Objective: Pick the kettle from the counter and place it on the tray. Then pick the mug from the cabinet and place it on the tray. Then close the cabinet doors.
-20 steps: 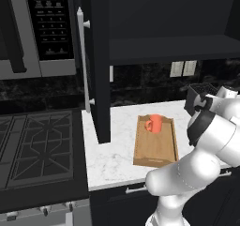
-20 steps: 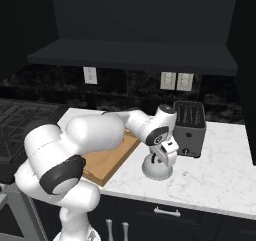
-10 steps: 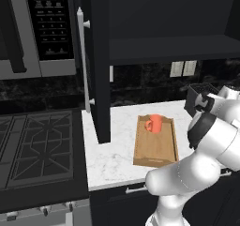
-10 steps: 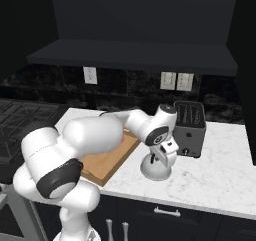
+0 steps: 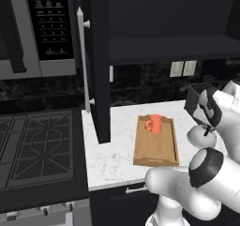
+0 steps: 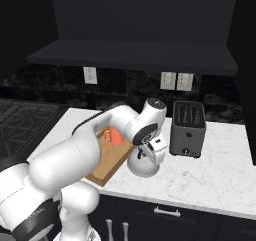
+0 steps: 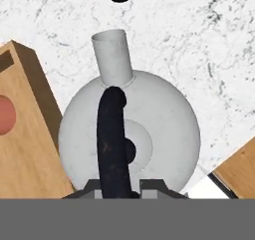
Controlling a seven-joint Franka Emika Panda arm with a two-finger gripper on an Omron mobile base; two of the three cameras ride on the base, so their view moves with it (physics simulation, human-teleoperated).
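The squat dome-shaped grey metal kettle (image 7: 130,134) is held upright just above the white marble-look countertop (image 6: 215,170), just beside the long edge of the rectangular light-brown wooden tray (image 5: 156,140) and near the boxy dark toaster (image 6: 188,129). In the hand view the kettle is seen straight from above, its short tube spout (image 7: 112,55) pointing away from the camera and its black arched handle (image 7: 113,139) running from the spout side back toward the bottom of the view. The two-finger gripper (image 7: 125,188) sits directly over the kettle with its small dark fingertips (image 7: 89,188) on either side of the near end of that handle, drawn in tight so that they pinch the black arch between them. In the right base view the white arm reaches across the tray and the hand (image 6: 154,150) hangs right on top of the pale kettle body (image 6: 144,165), which is held just above the counter. The small orange-red cylindrical mug (image 5: 154,123) stands on the far end of the tray, handle turned to the left in the left base view. One tall dark navy-black cabinet door (image 5: 97,61) with its long vertical silver bar handle (image 5: 83,61) stands swung open over the counter's left end.
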